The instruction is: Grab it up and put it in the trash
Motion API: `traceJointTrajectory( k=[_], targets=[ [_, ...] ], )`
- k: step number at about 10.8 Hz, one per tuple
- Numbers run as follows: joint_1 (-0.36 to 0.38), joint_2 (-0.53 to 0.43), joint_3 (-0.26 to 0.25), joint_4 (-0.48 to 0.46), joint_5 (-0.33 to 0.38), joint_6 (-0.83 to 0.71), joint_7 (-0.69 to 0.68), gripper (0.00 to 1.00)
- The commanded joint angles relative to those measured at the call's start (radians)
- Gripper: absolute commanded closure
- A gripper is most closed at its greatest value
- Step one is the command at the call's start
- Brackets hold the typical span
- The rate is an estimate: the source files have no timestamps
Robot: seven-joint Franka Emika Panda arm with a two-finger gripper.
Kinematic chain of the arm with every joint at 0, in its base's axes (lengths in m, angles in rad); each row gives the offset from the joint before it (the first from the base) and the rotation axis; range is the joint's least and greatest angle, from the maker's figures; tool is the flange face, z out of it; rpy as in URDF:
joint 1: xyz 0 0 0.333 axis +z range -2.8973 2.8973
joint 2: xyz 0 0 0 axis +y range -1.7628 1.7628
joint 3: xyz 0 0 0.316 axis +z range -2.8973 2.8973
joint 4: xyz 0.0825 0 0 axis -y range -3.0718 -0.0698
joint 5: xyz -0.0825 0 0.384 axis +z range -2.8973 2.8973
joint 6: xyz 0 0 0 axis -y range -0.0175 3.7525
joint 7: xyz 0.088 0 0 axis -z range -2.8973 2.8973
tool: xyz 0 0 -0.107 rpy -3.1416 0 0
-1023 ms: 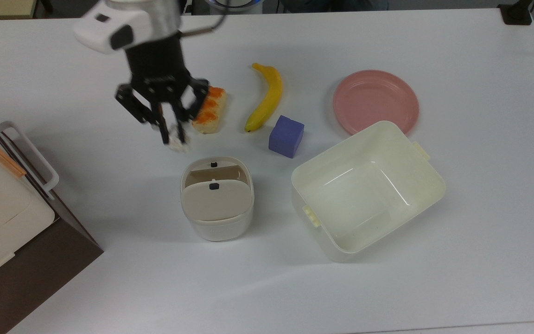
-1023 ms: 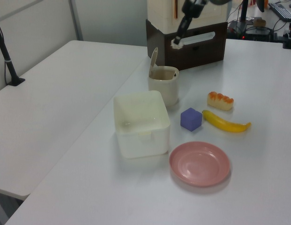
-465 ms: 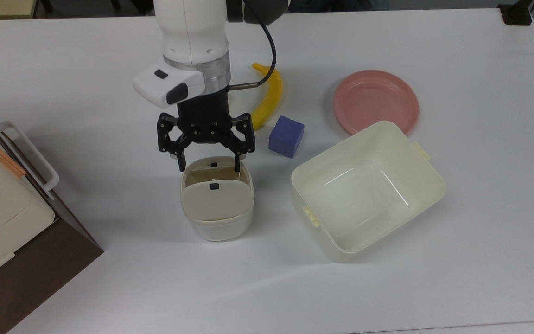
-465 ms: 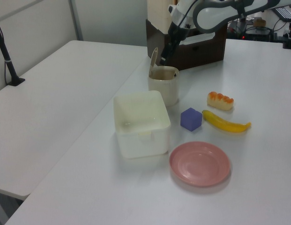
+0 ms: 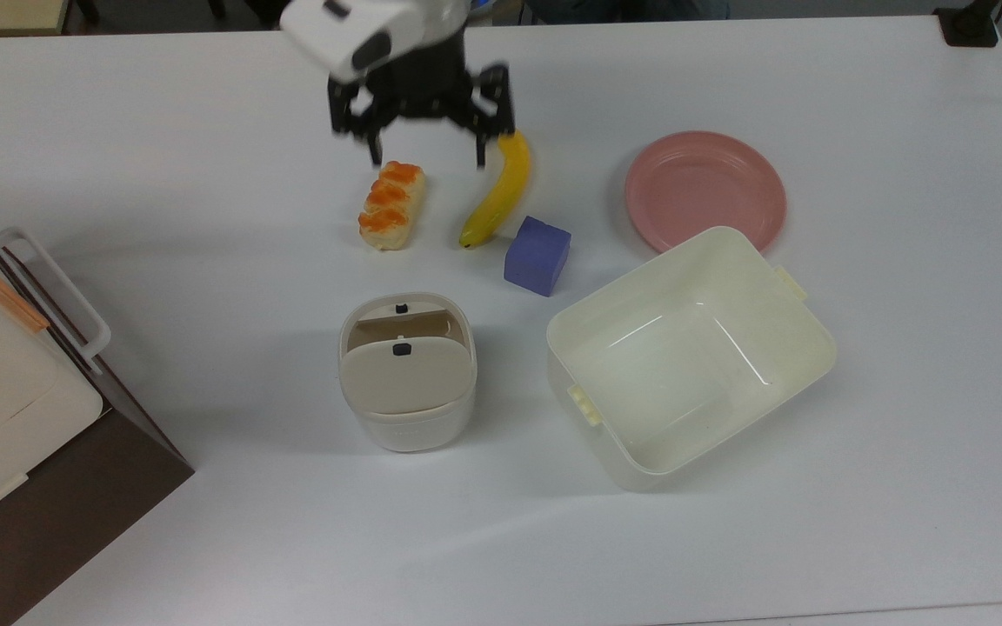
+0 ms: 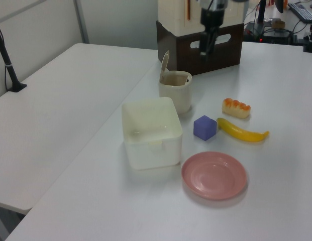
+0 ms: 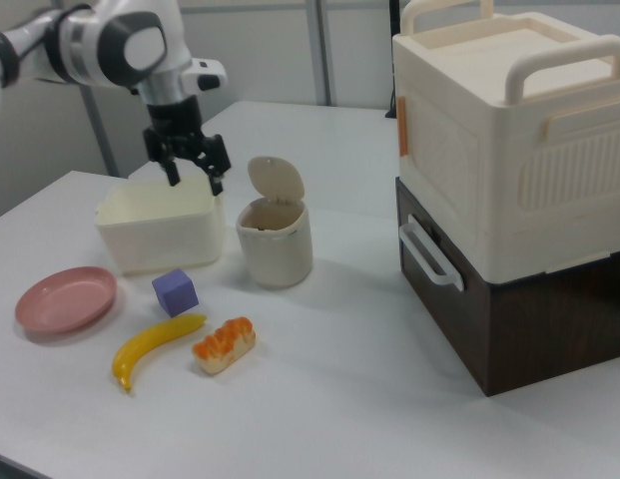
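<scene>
In the top view, the trash (image 5: 407,372) stands on the white table (image 5: 162,539), its beige swing lid tipped so a slot gapes at the bin's 12 o'clock side, between the two black knobs. The paper wad cannot be made out on the table or between the fingers; the inside of the bin is too dark to tell. At 3 o'clock from the bin sits the larger cream tub (image 5: 691,356), lidless and bare inside. At the bin's 9 o'clock, on the top view's left edge, stands a brown and cream box (image 5: 5,409).

Farther up, at about 1 o'clock from the bin, lies a purple cube (image 5: 537,256), just beside the banana (image 5: 497,193); the orange-topped bread roll (image 5: 391,205) lies at 12 o'clock from the bin. A pink plate (image 5: 705,189) rests at the tub's 12 o'clock.

Farthest — above the roll and banana — hangs the gripper (image 5: 426,160), fingers spread wide and holding nothing, well apart from the bin. In the right view the gripper (image 7: 193,176) hangs in front of the tub, fingers apart.
</scene>
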Motion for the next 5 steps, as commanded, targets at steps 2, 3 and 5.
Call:
traceJointTrajectory(
  k=[2,3,5],
  targets=[
    [0.001,-0.098,-0.017,-0.045,0.015,-0.109,0.03,0.0],
    [0.0,-0.098,-0.019,-0.044,0.021,-0.097,0.046,0.0],
    [-0.003,-0.092,-0.018,-0.044,0.012,-0.092,0.066,0.0]
  ],
)
